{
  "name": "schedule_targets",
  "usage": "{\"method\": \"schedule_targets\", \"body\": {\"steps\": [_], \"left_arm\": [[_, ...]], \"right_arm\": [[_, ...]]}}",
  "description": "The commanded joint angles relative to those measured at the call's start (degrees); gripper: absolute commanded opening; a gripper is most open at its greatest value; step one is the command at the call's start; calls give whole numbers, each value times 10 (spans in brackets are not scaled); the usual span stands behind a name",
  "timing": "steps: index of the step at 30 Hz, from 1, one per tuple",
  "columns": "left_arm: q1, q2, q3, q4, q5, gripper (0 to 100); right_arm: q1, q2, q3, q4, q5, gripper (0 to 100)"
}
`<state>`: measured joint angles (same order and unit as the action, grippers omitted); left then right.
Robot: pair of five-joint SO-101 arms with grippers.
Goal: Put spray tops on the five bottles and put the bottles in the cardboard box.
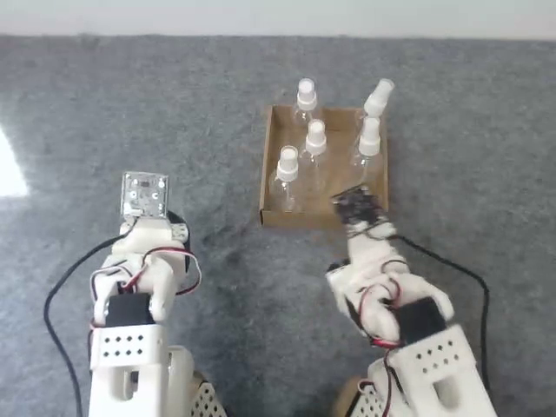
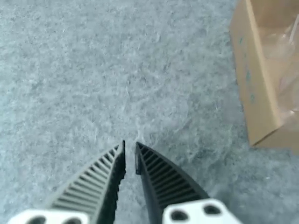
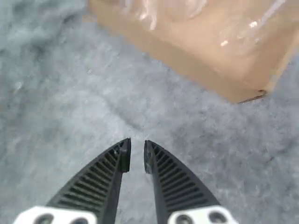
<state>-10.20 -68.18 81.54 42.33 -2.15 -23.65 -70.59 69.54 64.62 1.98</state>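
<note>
The left claw is all but pressed together: a thin slit runs between its ribbed fingers, and nothing sits in it. It hangs over bare grey carpet, touching nothing that can be seen, with the box off to one side and well apart.

The right claw stands the same way, its fingers nearly together with a narrow gap and nothing between them. It also hangs over carpet, and the near wall of the box lies ahead of its tips, not touching.

In the high view the left arm sits left of the box, and the right arm has its wrist at the box's near right corner.

Five clear bottles with white spray tops are in the box. Four stand upright: far left, middle, near left and right. The fifth leans at the far right corner.
</note>
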Motion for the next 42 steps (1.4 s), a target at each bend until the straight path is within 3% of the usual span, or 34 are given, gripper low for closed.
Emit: {"method": "schedule_targets", "body": {"steps": [1, 5, 9, 15, 30, 34, 40, 42], "left_arm": [[-3, -14, 25, -64, -4, 11], [-3, -14, 46, -101, -4, 11], [-4, -14, 36, -100, 28, 12], [-70, -14, 19, -101, 89, 12], [-77, -19, 6, -98, 113, 12], [-78, -113, 0, -33, 129, 12], [-72, -382, 19, 103, 134, 12], [-72, -361, 28, 94, 134, 13]], "right_arm": [[70, -62, 44, -54, 6, 8], [118, -130, 128, -78, 22, 8], [129, -210, 206, -75, 111, 9], [130, -336, 265, -23, 218, 9], [130, -333, 269, 107, 227, 8], [128, -333, 269, 107, 227, 8], [128, -333, 269, 107, 227, 8], [128, -333, 269, 107, 227, 8]]}}
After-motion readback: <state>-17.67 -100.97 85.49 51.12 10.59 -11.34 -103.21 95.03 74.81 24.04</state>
